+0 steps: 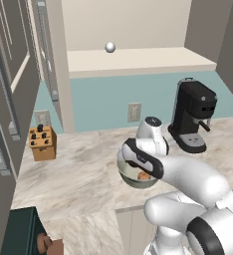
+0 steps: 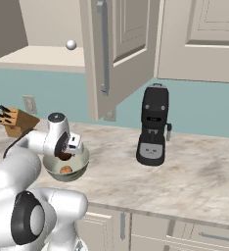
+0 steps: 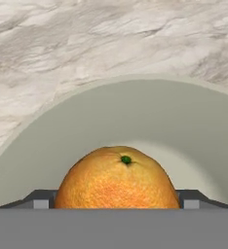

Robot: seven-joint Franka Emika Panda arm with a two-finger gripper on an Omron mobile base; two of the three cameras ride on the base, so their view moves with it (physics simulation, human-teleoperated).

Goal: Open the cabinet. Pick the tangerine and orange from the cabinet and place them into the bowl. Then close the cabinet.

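Observation:
The cabinet (image 1: 138,60) stands open, with its doors (image 2: 117,49) swung out and a cream shelf inside. On the counter below sits the pale bowl (image 1: 126,174) (image 2: 82,164) (image 3: 135,121). My gripper (image 2: 66,153) (image 3: 116,202) points down into the bowl, jaws spread wide around the orange (image 3: 117,177) (image 2: 63,156). The dark fingertips (image 3: 43,200) sit against the orange's two sides. A smaller orange fruit, the tangerine (image 2: 66,169) (image 1: 144,176), lies on the bowl's bottom under the hand. In the left base view my arm hides most of the bowl.
A black coffee machine (image 1: 193,117) (image 2: 153,127) stands right of the bowl. A wooden knife block (image 1: 42,143) (image 2: 16,121) sits at the left by the wall. A small grey ball (image 1: 109,47) (image 2: 71,44) rests on the cabinet shelf. A dark green object (image 1: 21,231) is at the counter's near left.

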